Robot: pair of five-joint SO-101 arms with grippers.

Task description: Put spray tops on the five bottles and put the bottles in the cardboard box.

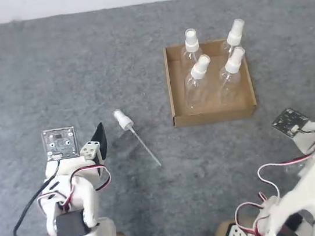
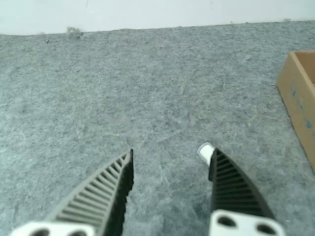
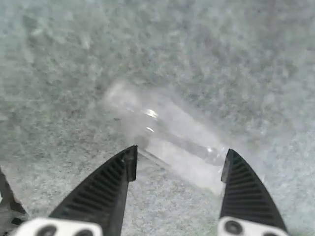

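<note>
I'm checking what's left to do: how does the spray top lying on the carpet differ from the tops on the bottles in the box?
The loose spray top lies flat on the carpet; the fitted tops sit on bottles in the cardboard box. The loose spray top's thin tube is bare; the fitted tops show none. They share a white head of the same shape.

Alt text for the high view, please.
Four clear plastic bottles with white spray tops sit in the brown cardboard box; a loose white spray top with a thin tube lies on the grey felt table between it and the left arm.
</note>
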